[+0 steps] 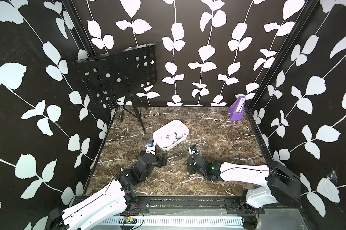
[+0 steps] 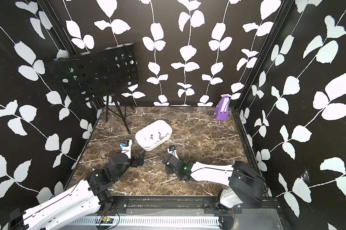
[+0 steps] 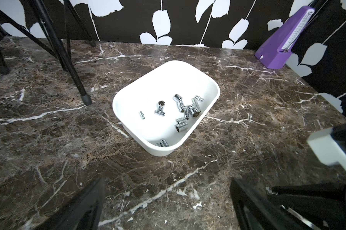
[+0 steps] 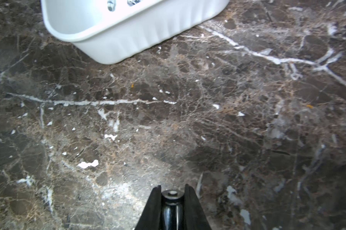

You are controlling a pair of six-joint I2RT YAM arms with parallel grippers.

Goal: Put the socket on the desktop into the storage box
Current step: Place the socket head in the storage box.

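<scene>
Right end effector [image 4: 172,187] stands narrow, its two black fingers pinched on a small dark, glossy socket [image 4: 172,201] whose round end shows between the tips. Under it lies bare worktop [image 4: 188,111], brown marble with white veins. The ribbed near wall of the white storage box [image 4: 128,39] is close ahead, so the held socket is beside the box and outside it. In both top views this arm reaches in from the near right, its wrist bent down just short of the box's near right corner; the fingers themselves are hidden there.

Left end effector [image 3: 166,201] is spread wide with nothing between its fingers, and faces the box from the near left. Both top views show it next to the box's near left corner [image 1: 164,148], apart from the wall.

Inside the box, a scatter of chrome sockets [image 3: 188,111] lies on the floor, most gathered toward one long wall.

Farther out, a small purple box [image 1: 237,111] stands in the far right corner of the worktop. A black perforated music stand [image 1: 118,77] on a tripod fills the far left corner.
</scene>
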